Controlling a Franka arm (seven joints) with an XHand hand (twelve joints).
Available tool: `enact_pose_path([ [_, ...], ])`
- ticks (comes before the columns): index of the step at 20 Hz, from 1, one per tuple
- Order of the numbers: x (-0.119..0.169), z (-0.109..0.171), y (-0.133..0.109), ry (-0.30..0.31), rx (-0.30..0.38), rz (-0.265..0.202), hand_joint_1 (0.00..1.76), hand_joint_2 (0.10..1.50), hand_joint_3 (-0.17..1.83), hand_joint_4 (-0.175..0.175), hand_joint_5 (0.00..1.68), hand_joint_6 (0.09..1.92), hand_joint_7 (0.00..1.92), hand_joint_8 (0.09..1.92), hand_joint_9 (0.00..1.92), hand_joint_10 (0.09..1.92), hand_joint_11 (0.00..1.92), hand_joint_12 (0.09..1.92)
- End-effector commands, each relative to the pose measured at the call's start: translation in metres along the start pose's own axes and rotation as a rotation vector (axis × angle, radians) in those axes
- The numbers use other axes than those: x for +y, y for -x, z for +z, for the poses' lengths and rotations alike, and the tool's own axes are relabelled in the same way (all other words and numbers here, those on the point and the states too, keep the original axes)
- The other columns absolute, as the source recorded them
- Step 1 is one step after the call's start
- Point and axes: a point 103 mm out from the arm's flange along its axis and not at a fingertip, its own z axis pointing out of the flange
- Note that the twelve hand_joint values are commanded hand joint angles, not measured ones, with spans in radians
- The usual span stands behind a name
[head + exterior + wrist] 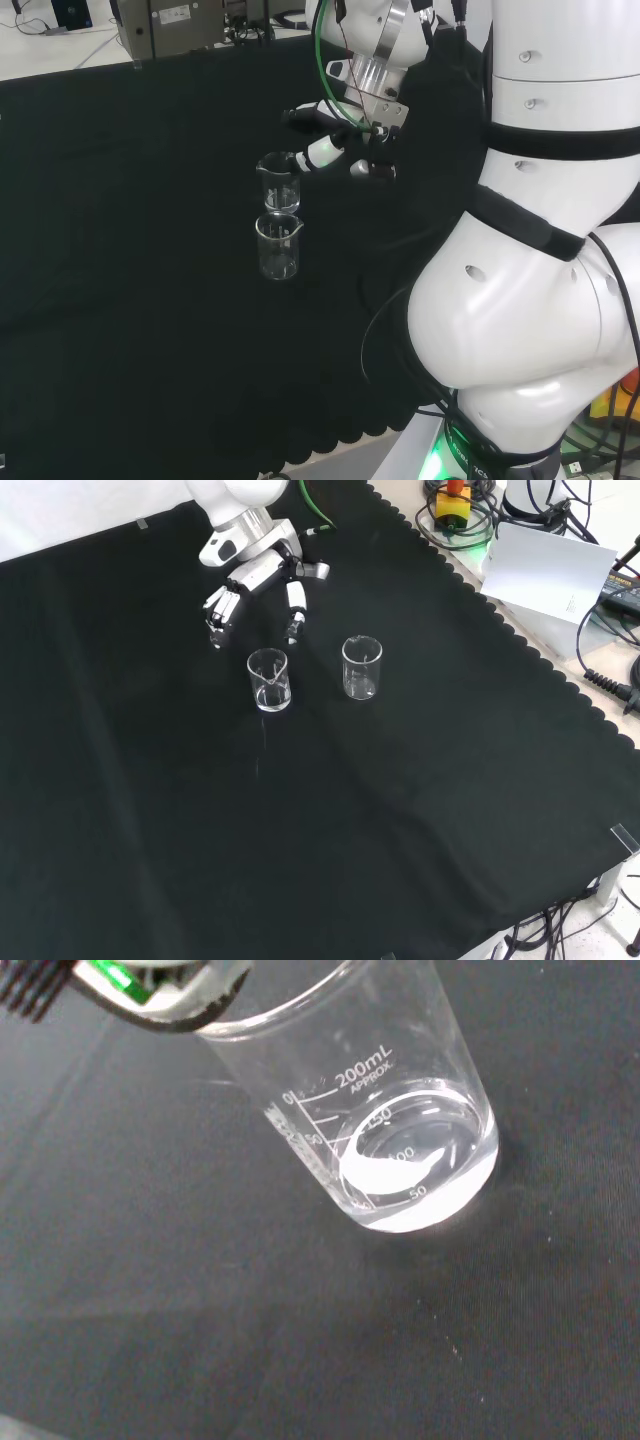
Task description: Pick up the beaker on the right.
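The hand (255, 585), fingers spread, hovers at 11 o'clock of the left beaker (269, 679); it risks grabbing this instead of the right beaker (361, 666).

Black cloth (200, 860) with scalloped edge over bench, grey equipment box (185, 22) behind, cables (580, 500) alongside

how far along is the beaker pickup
Done: the hand has reached the two beakers and hangs open above the cloth, beside the left beaker in the front view. In hand: nothing yet; both that one and the right beaker stand upright on the cloth. Left: close the fingers round a beaker and lift. The hand is nearer the left one, not the right.
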Motion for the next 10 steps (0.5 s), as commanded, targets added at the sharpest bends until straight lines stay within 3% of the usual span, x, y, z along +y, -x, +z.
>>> enact_pose_path([
  [1,0.003,0.018,0.003,-0.025,0.059,-0.072,0.9,0.6,0.55,-0.008,0.38,0.09,0.24,0.63,0.32,0.59,0.0,1.34],
  [10,0.004,0.034,0.009,-0.024,0.199,-0.121,0.96,0.55,0.63,0.007,0.38,0.09,0.17,0.64,0.27,0.58,0.0,1.31],
])
